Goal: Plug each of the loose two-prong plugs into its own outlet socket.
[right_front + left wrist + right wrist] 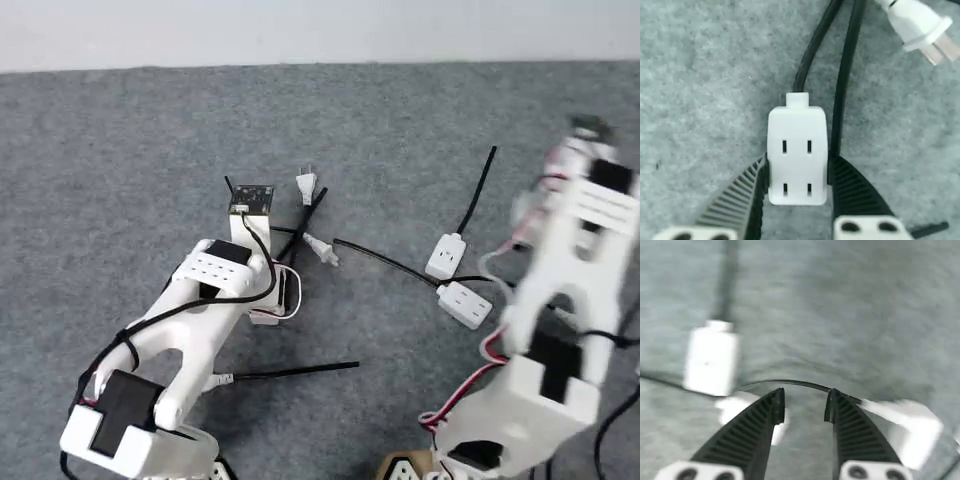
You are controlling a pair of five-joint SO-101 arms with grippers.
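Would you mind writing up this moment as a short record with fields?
Surface: grey carpet
Left arm: left gripper shut on the held socket, white, slots facing up
Right arm: right gripper open, holding nothing, above the carpet
Plugs: far plug and near plug, both loose, close together
Free sockets: far socket and near socket, side by side, nothing plugged in

surface: grey felt mat [120,150] | back: pale wall strip [300,30]
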